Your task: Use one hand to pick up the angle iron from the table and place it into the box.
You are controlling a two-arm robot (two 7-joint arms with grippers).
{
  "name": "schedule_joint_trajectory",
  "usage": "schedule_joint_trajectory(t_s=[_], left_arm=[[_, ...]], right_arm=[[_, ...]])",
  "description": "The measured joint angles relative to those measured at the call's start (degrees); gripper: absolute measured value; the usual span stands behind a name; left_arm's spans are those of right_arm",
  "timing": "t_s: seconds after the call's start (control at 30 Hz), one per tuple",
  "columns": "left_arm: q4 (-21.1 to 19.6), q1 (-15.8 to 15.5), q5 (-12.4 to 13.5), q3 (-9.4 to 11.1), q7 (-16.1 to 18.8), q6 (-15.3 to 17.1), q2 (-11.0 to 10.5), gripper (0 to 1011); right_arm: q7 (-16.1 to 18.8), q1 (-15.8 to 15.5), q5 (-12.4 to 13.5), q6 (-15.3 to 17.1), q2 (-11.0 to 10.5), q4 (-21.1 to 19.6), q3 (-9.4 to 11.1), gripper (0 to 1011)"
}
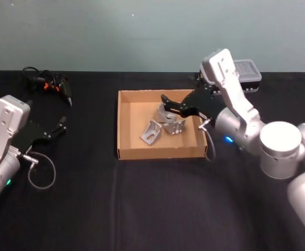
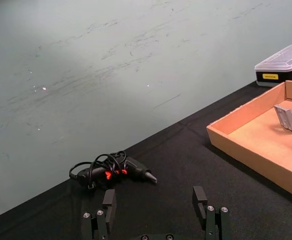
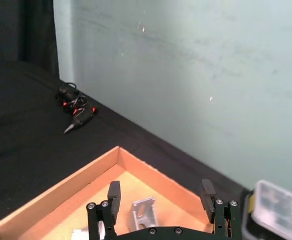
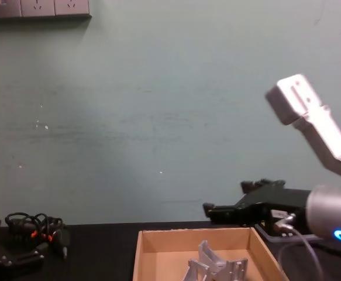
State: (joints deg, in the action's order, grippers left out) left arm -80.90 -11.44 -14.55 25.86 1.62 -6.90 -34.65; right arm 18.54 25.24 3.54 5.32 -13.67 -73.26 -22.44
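Left claw (image 1: 62,123) idle and spread at left frame edge on worktop (image 1: 142,209), right claw (image 1: 168,104) spread and empty over box (image 1: 124,125) at frame center, angle irons (image 1: 162,127) lying inside.

Tan box (image 1: 125,125); silver-grey angle irons (image 1: 151,132)

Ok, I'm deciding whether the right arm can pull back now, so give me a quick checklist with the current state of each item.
1. Right gripper open and holding nothing: ok.
2. Angle irons lying inside the cardboard box: ok, three pieces.
3. Right gripper above the box walls: ok in the chest view.
4. Angle iron left on the table: none seen.
5. Left gripper parked open at the left, away from the box: ok.
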Motion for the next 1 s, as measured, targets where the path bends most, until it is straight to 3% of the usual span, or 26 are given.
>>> schedule_joint_trajectory(t_s=[0.23, 0.33, 0.4, 0.73, 1.0], left_arm=[[0.0, 0.0, 0.0, 0.0, 0.0, 0.0, 0.0, 1000], [0.0, 0.0, 0.0, 0.0, 0.0, 0.0, 0.0, 1000], [0.0, 0.0, 0.0, 0.0, 0.0, 0.0, 0.0, 1000], [0.0, 0.0, 0.0, 0.0, 0.0, 0.0, 0.0, 1000], [0.0, 0.0, 0.0, 0.0, 0.0, 0.0, 0.0, 1000]], right_arm=[[-3.9, -4.9, -5.7, -6.6, -3.8, -6.2, 0.3, 1003], [-6.6, -8.0, -8.7, -9.5, -5.7, -9.3, 1.2, 1003], [-7.5, -9.6, -9.3, -10.5, -6.4, -10.4, 2.1, 1003], [-8.0, -14.4, -8.7, -12.7, -7.4, -12.5, 5.8, 1003], [-7.0, -16.9, -7.9, -14.2, -7.5, -12.3, 7.7, 1003]])
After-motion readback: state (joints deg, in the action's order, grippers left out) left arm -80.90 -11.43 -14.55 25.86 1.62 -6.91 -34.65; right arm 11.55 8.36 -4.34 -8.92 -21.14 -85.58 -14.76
